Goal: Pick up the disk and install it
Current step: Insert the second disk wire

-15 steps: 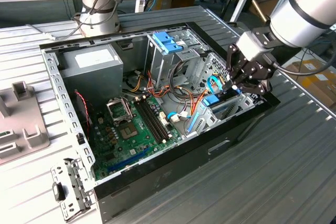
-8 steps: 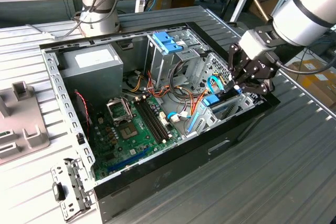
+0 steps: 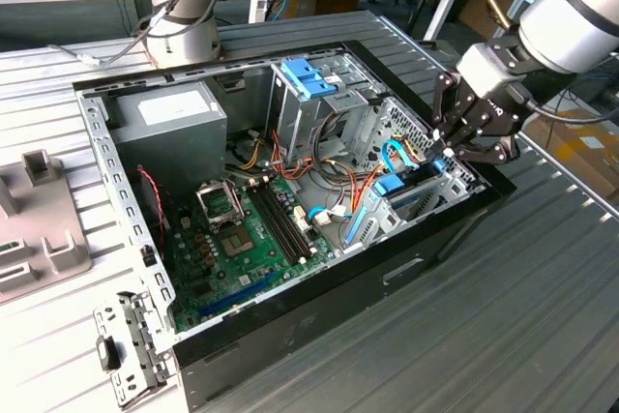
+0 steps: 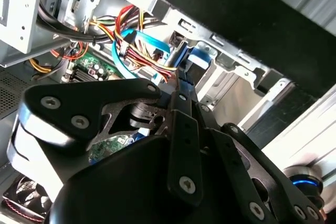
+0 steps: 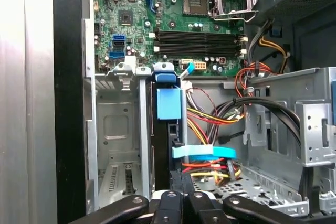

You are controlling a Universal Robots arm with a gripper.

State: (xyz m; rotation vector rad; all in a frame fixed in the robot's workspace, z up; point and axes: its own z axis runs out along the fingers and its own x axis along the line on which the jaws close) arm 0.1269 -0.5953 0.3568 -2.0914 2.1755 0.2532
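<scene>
The disk (image 3: 404,192) stands on edge in the metal drive bay (image 3: 440,191) at the exterior view's right end of the open computer case (image 3: 319,307). Its blue end tab (image 5: 168,103) and dark edge show in the first wrist view, and its blue end (image 4: 197,59) in the second wrist view. My gripper (image 3: 447,149) hangs over that end of the bay. Its fingers (image 5: 184,187) lie pressed together with no gap, their tips at the disk's near end (image 4: 181,85). Whether the tips touch it is unclear.
Red, yellow and light-blue cables (image 5: 210,153) run beside the bay. A tall metal cage with a blue latch (image 3: 308,76), the motherboard (image 3: 242,229) and a power supply (image 3: 169,118) fill the case. A loose bracket (image 3: 126,345) and a grey fixture (image 3: 39,229) lie outside on the exterior view's left.
</scene>
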